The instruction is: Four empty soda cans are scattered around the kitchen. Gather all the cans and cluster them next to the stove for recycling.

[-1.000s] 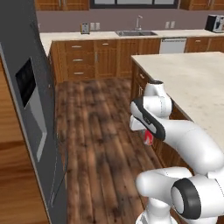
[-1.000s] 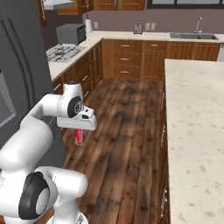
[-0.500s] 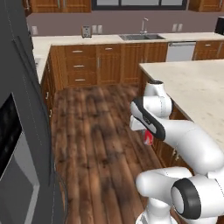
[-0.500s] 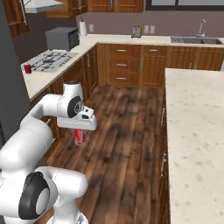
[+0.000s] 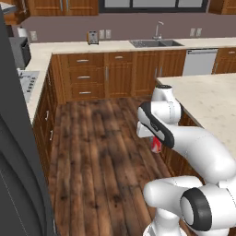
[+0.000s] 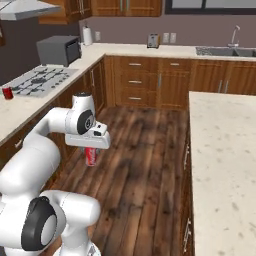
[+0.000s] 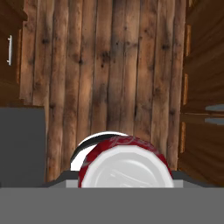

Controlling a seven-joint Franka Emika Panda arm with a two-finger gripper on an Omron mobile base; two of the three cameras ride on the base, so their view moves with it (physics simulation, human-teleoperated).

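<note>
While arm hangs over wood floor, gripper clamps upright soda can between fingers, silvery end facing hand camera. Second soda can stands on counter just beside stove, well apart from fingers, up-left in right base view.

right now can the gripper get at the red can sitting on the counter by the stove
Probably not yet. The gripper is already shut on a soda can, hanging low over the wood floor, and the can on the counter stands well off to the side beside the stove.
</note>
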